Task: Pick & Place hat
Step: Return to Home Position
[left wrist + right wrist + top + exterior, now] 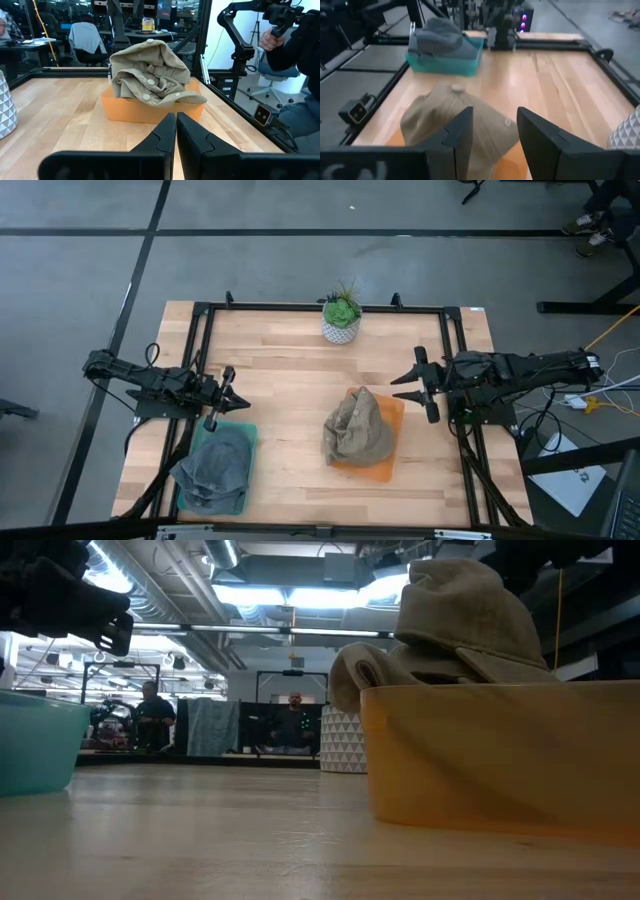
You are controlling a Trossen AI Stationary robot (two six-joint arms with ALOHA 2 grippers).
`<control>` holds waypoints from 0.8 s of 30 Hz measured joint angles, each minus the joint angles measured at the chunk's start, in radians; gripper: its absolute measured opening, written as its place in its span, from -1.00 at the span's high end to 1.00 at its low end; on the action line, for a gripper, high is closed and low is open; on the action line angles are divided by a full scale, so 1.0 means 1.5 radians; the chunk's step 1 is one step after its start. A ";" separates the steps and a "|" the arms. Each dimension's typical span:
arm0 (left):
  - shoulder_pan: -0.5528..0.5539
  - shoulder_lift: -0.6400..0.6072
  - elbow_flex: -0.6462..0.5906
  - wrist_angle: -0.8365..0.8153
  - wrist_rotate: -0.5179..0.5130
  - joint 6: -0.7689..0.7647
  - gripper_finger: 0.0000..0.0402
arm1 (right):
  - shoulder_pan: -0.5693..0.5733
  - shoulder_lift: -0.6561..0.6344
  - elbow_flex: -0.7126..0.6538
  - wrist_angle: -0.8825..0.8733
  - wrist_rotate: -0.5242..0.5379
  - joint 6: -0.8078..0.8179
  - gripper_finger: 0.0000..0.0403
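Observation:
A tan hat (358,430) lies crumpled in an orange tray (500,750) on the right half of the table, rising above the tray's rim. A grey hat (215,465) lies in a teal tray (445,65) at the near left. My right gripper (495,135) is open. It hovers just right of the tan hat (455,115), pointing toward it and slightly down, clear of it. My left gripper (176,135) is shut and holds nothing. It is level at the table's left side, just beyond the teal tray's far edge, and faces the tan hat (147,75).
A green plant in a white patterned pot (341,320) stands at the middle of the far edge. Black frame rails (200,360) run along the table's sides. Bare wood lies between the two trays. People sit in the room beyond the table (292,725).

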 joint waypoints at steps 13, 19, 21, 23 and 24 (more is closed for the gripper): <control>0.000 0.000 0.000 0.000 0.000 0.000 0.94 | -0.022 -0.188 -0.166 0.085 0.210 -0.008 0.25; 0.000 0.000 0.000 0.000 0.000 0.000 0.96 | -0.023 -0.340 -0.266 0.163 0.128 -0.108 0.25; 0.000 0.000 0.000 0.000 0.000 0.000 0.97 | -0.023 -0.376 -0.284 0.160 0.090 -0.139 0.25; 0.000 0.000 0.000 0.000 0.000 0.000 0.96 | -0.022 -0.405 -0.298 0.160 0.081 -0.151 0.25; 0.000 0.000 0.000 0.000 0.000 0.000 0.96 | -0.022 -0.416 -0.305 0.160 0.081 -0.153 0.25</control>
